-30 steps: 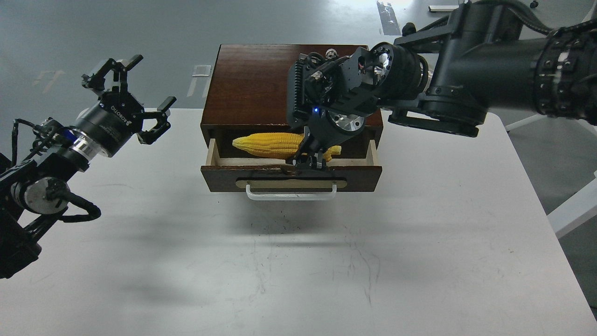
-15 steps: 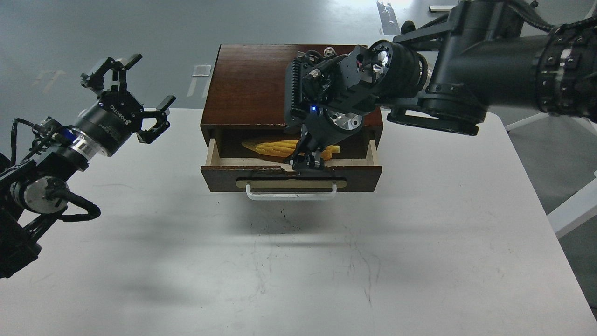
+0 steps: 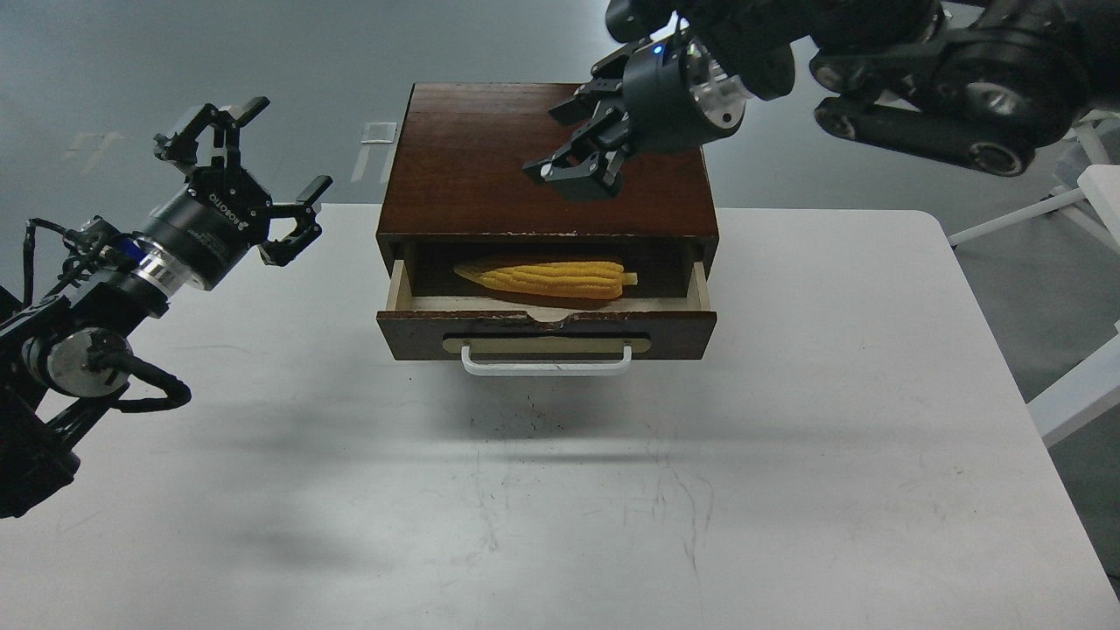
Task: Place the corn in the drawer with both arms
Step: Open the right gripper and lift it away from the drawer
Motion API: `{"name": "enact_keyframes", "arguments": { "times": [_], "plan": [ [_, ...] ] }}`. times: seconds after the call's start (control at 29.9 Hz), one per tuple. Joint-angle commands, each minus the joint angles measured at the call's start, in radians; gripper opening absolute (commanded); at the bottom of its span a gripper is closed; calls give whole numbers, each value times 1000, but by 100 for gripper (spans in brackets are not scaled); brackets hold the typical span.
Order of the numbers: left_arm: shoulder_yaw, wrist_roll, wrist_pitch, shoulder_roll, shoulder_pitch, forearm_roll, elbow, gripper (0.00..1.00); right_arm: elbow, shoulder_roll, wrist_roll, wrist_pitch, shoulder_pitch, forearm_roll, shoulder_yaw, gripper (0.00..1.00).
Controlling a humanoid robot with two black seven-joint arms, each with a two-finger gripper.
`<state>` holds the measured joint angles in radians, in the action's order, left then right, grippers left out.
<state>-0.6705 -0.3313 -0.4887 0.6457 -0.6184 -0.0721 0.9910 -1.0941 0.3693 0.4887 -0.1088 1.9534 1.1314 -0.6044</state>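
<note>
The corn (image 3: 551, 278) lies lengthwise inside the open drawer (image 3: 411, 337) of the dark brown box (image 3: 472, 166), tapered tip to the left and stubby end to the right. My right gripper (image 3: 553, 144) is open and empty, raised above the box's top and well clear of the corn. My left gripper (image 3: 284, 149) is open and empty, held in the air to the left of the box, above the table's far left edge. The drawer's white bar handle (image 3: 547, 361) faces me.
The box stands at the back middle of a white table (image 3: 560, 490). My right arm (image 3: 919, 79) spans the upper right above the table's far edge. Grey floor lies beyond the table, with white furniture legs (image 3: 1076, 385) at the right.
My right gripper let go of the corn, opened, and rose up and back out of the drawer to above the box top. The corn settled in the drawer. My left arm barely moved.
</note>
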Motion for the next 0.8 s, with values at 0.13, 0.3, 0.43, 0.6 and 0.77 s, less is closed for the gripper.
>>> {"name": "enact_keyframes", "arguments": {
  "times": [0.13,0.3,0.43,0.6,0.77],
  "plan": [
    [2,0,0,0,2,0,1,99,-9,232,0,1,-246,-327,231,96],
    [2,0,0,-1,2,0,1,99,-4,313,0,15,-491,-435,429,96],
    [2,0,0,-3,3,0,3,99,10,342,0,26,-704,-533,599,99],
    [2,0,0,-6,3,0,3,99,19,327,0,35,-921,-744,816,99],
    [2,0,0,-9,11,0,3,99,62,280,0,49,-1053,-875,933,99]
  ]
}}
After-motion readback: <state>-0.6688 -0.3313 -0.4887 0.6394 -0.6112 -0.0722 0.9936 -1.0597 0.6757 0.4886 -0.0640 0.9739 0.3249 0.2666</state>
